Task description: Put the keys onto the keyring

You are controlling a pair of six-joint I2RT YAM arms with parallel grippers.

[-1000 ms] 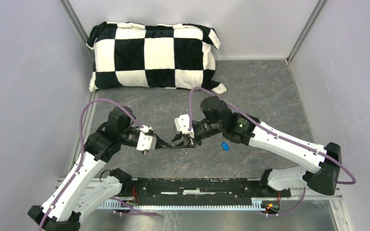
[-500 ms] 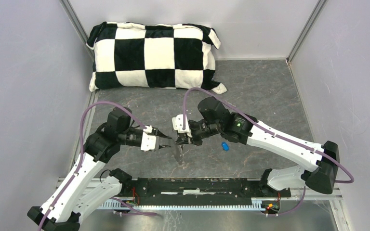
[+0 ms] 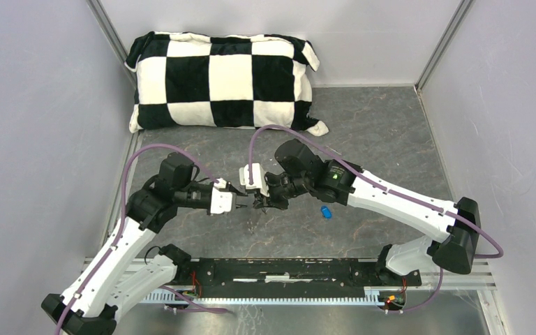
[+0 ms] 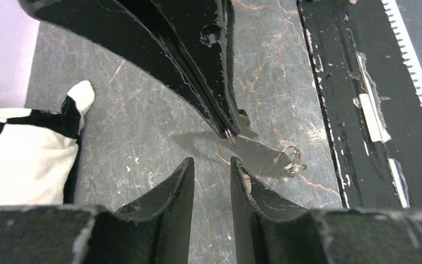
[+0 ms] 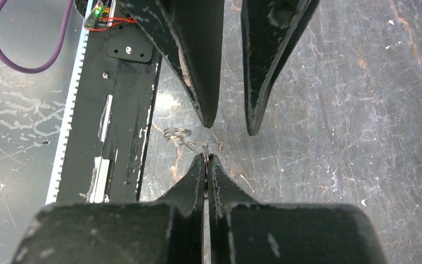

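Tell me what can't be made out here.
Top view: whatever sits between the left hand and right hand, covered by them.
Right wrist view: what the shut right hand pinches, hidden between its fingertips.
Left wrist view: silvery metal blade, upper end behind the right hand.
Top view: bright blue plastic-headed key, too small for detail.

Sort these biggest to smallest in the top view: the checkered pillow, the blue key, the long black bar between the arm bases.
1. Checkered pillow: covers the most, though the bar runs slightly longer.
2. Black bar: long but thin.
3. Blue key: a tiny speck.
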